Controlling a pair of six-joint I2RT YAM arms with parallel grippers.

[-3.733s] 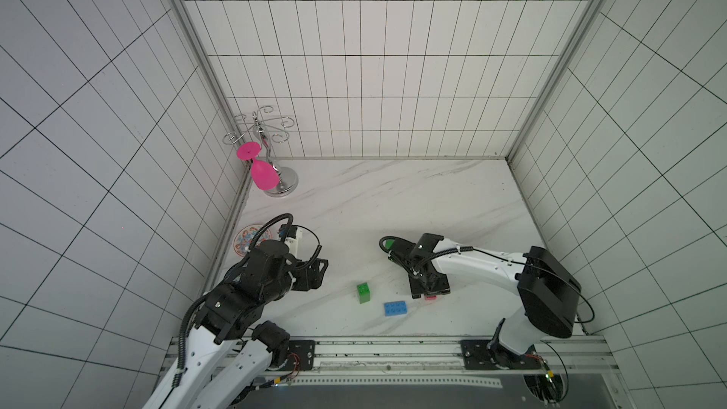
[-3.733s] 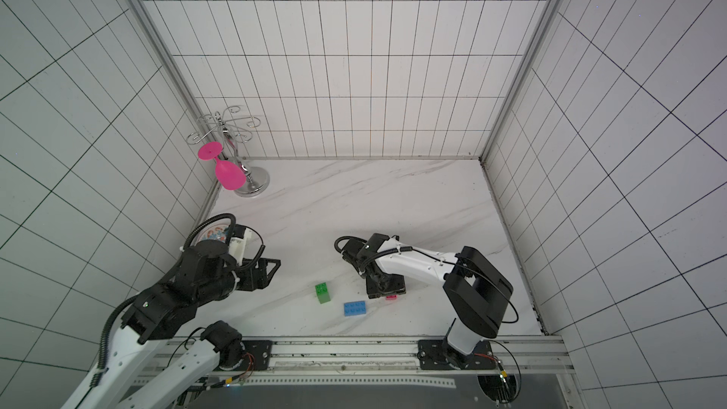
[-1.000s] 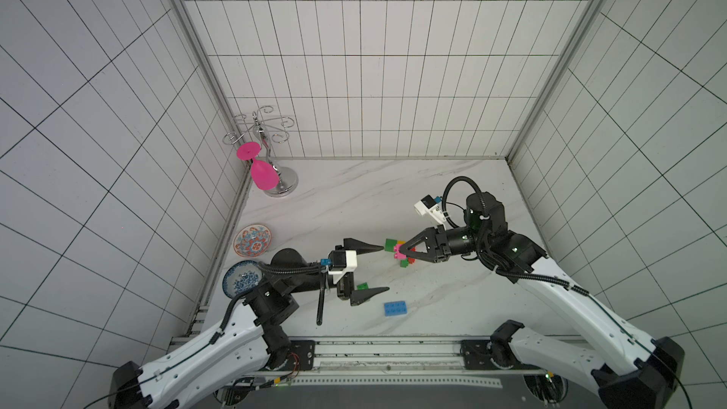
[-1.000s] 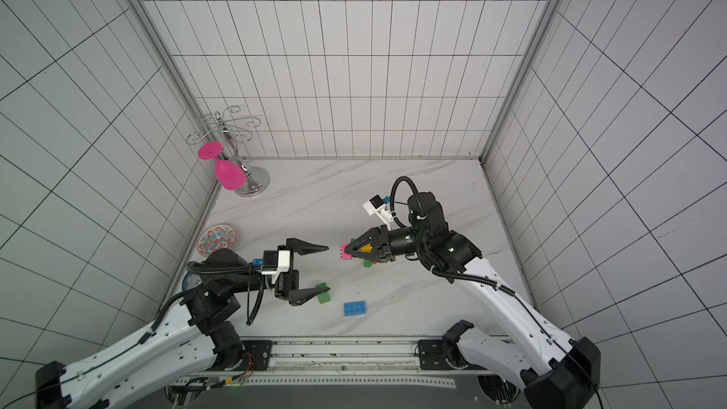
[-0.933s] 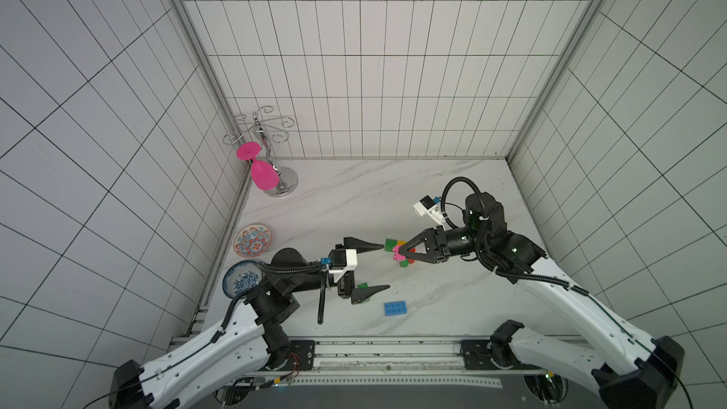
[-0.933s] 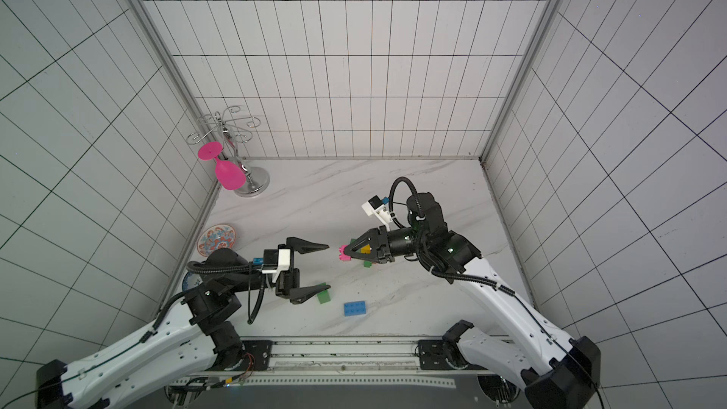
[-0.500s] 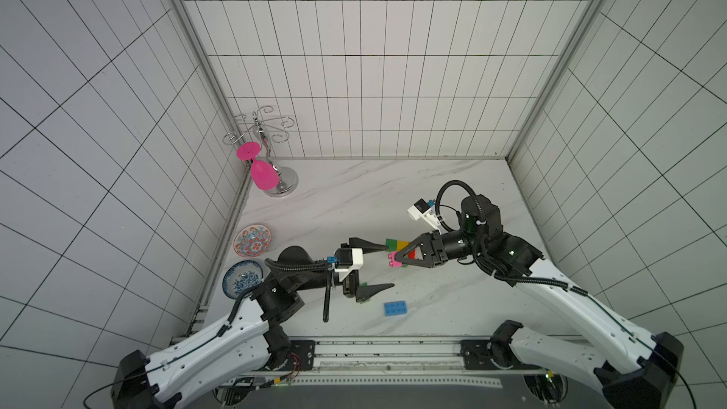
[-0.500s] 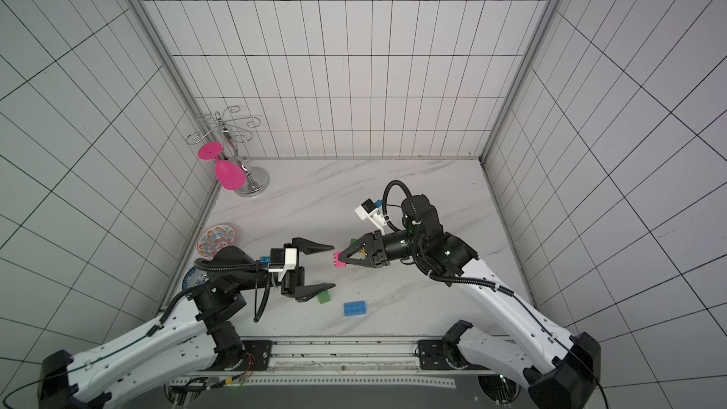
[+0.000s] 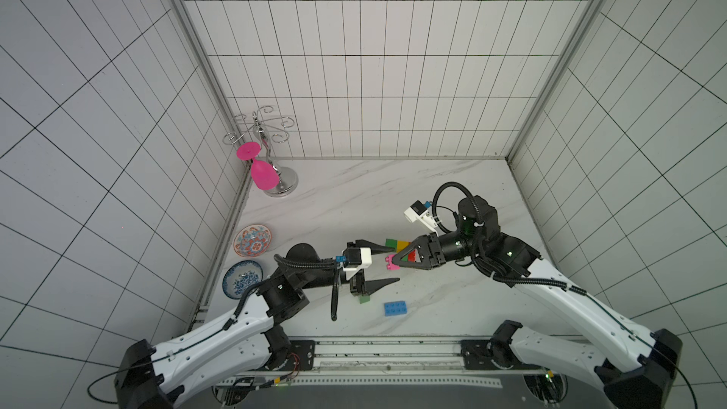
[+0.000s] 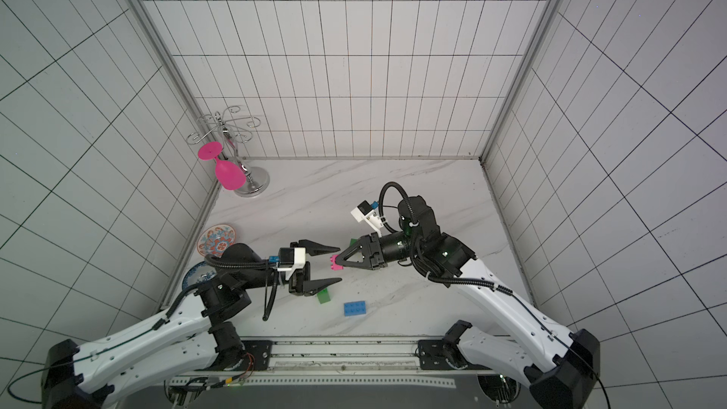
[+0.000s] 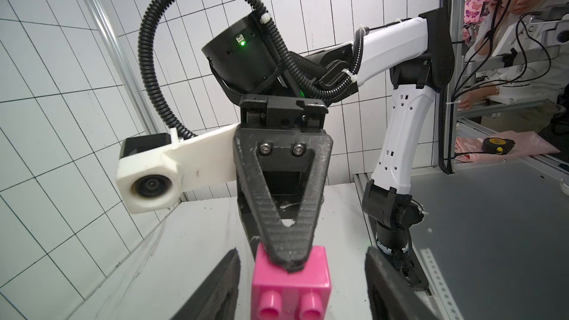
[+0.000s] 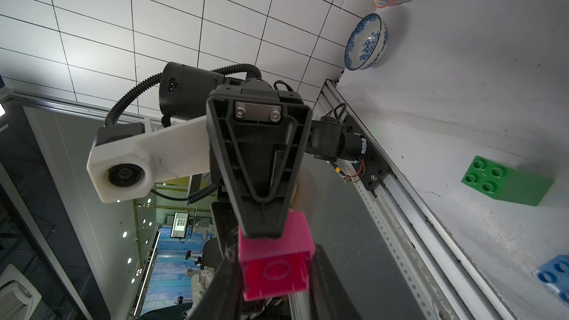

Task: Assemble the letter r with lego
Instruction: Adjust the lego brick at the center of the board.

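The right tool [image 9: 396, 266] is found clamped on the pink brick [image 9: 391, 268], which is held clear of the surface [image 9: 354, 198] at the tool's tip. In the left wrist view the brick's studs are turned toward the left arm. In the right wrist view its hollow underside is seen. The left tool [image 9: 389, 264] is levelled at the same brick with its jaws apart. One finger is placed on each side of the brick, and a gap is seen on both sides in the left wrist view, so no contact is recorded.

Behind the right tool, a small green brick [image 9: 391, 243], a yellow brick [image 9: 402, 246] and a red brick [image 9: 412, 256] are noted close together in a top view. The red one is seen only through the tool's open frame, and whether the three are joined cannot be told. A loose green cube [image 9: 364, 299] is lying on the surface, partly hidden beneath the left tool. A blue brick [image 9: 395, 308] is laid flat near it, studs up.

Along the left wall, a red-patterned bowl [image 9: 253, 240] and a blue-patterned bowl [image 9: 242, 279] are set side by side. A wire glass rack [image 9: 287, 184] is standing in the far left corner, with a pink wine glass [image 9: 264, 177] hung upside down on it.
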